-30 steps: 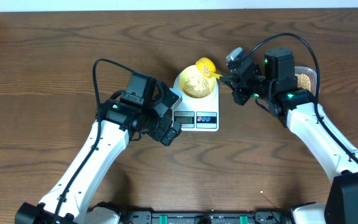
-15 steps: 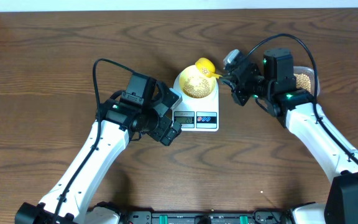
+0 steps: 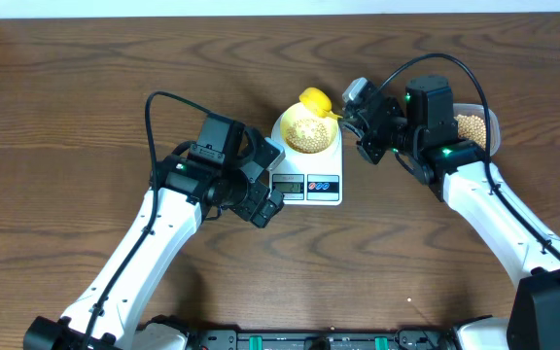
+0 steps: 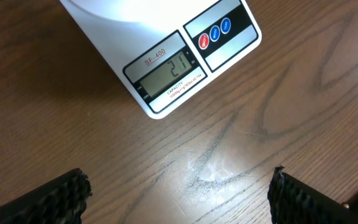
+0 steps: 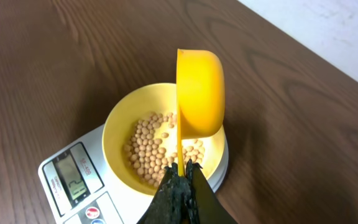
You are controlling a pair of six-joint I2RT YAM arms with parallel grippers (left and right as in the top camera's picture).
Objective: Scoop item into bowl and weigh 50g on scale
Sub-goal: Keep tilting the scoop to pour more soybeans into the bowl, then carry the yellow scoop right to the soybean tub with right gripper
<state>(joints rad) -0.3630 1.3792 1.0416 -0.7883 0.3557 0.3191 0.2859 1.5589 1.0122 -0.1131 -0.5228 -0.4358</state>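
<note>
**Scoop tipped at the bowl, bean supply on the gripper's other side**

From above, the scale sits between the two arms. The bowl is on its platform with a layer of beans inside. The right gripper is clamped on the handle of the yellow scoop, whose cup hangs over the bowl's far rim. The handle runs roughly sideways, with the gripper at its right end and the bowl at its left. The clear container with the rest of the beans lies on the opposite side of that gripper, close against the right arm and well apart from the left one. The left gripper hovers by the scale's front left corner with nothing in it.

In the left wrist view, its fingers stand spread wide at the bottom corners with only bare table between them. The display lies straight ahead and seems to read twenty-one, though the digits are soft.

In the right wrist view, the jaws are pinched tight on the thin handle. The scoop is rolled onto its side above the beans with its mouth turned left, and I can't see into it.

If that reading is right, the bowl is well short of the target. I'd judge the next load has to come from the container, away from the bowl. The right arm is nearer to it and already holds the tool.
</note>
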